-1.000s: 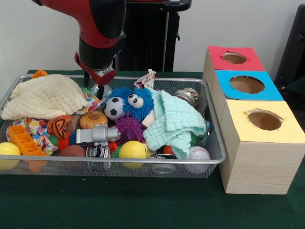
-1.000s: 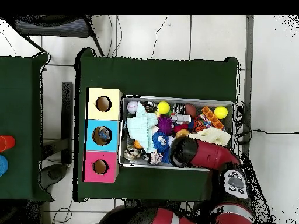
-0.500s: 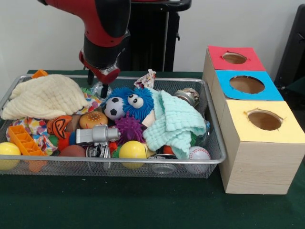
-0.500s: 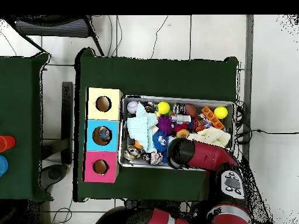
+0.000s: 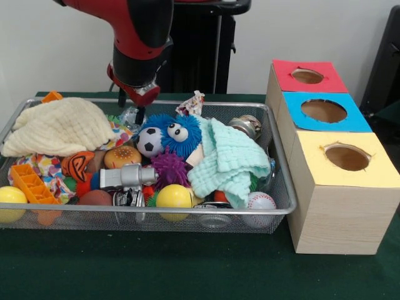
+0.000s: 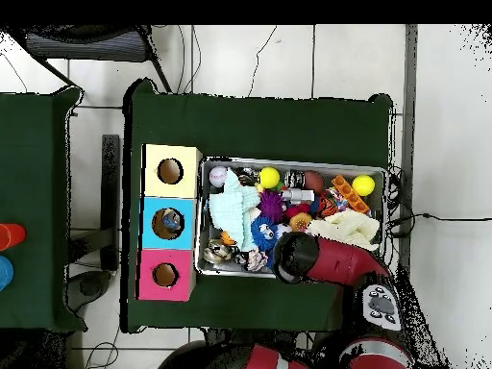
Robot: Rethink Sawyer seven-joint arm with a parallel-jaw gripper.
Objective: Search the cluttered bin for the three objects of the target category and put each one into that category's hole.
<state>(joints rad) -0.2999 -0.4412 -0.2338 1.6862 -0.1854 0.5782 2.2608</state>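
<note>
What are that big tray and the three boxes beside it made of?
The bin looks like silver wire mesh with a rounded metal rim: you can see the toys through its walls. The boxes look like pale wood, judging by the grain, each apparently topped with coloured paper or card around a round hole.

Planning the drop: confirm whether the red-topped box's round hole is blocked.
No: the round hole in the red paper top of the pale wooden box is open, with nothing over it.

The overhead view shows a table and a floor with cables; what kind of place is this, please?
Probably a robotics lab set up for sorting trials: a robot arm over a wire bin crammed with toys, three colour-topped boxes with holes, and loose cables on the floor.
</note>
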